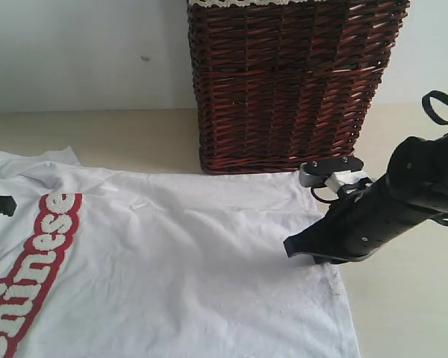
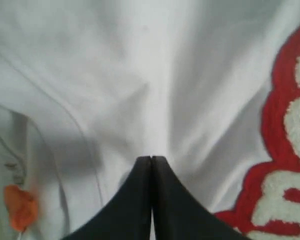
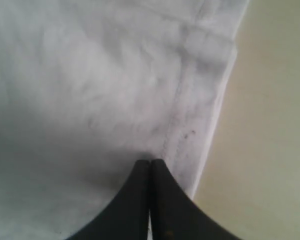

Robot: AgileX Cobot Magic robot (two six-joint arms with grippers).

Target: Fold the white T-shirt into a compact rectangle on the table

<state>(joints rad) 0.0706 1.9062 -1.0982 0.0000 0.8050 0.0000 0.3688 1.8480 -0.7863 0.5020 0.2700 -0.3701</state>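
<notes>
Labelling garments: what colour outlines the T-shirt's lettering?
Red outline on the lettering, best in left wrist view.

white T-shirt (image 1: 179, 253) cut off left, bottom; basket (image 1: 291, 82) top cropped.

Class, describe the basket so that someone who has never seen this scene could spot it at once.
Look along the far side of the pale table, beyond the spread white T-shirt. There stands a basket in front of the wall. Its dark brown woven wicker sets it apart from everything pale around it.
</notes>
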